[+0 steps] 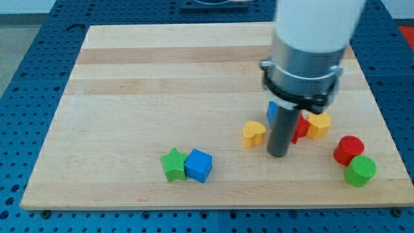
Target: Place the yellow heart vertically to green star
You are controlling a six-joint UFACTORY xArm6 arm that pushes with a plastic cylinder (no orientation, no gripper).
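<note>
The yellow heart [254, 133] lies right of the board's middle. My tip [278, 154] rests on the board just to the heart's right and slightly below it, close beside it. The green star [173, 164] lies near the bottom edge, left of centre, touching a blue cube [198, 166] on its right. The heart is well to the right of and above the star.
Behind the rod are a blue block [272, 111], a red block [301, 128] and a yellow block [319, 125], partly hidden. A red cylinder [348, 149] and a green cylinder [359, 171] sit at the bottom right. The wooden board [129, 77] ends near them.
</note>
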